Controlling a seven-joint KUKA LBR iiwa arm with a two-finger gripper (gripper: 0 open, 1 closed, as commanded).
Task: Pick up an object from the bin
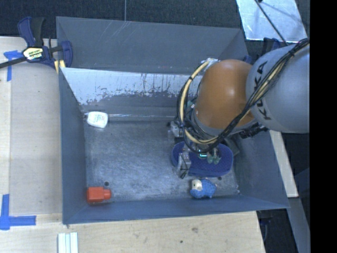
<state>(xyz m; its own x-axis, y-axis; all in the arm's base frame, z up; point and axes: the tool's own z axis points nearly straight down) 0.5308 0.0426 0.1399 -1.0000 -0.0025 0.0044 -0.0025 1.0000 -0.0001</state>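
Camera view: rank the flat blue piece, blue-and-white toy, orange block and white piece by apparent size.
1. flat blue piece, clearly largest though partly covered.
2. blue-and-white toy, marginally next.
3. orange block and white piece: too alike to rank.

Grey metal bin point(131, 152) with scuffed matt floor, glossy smooth orange cover point(224, 94), matt red block point(98, 194).

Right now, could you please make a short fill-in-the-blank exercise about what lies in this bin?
The flat thing under the gripper is dark ___.
The orange-red block lies in the bin's lower ___ corner.
The small thing by the far wall is ___.
Missing: blue; left; white.
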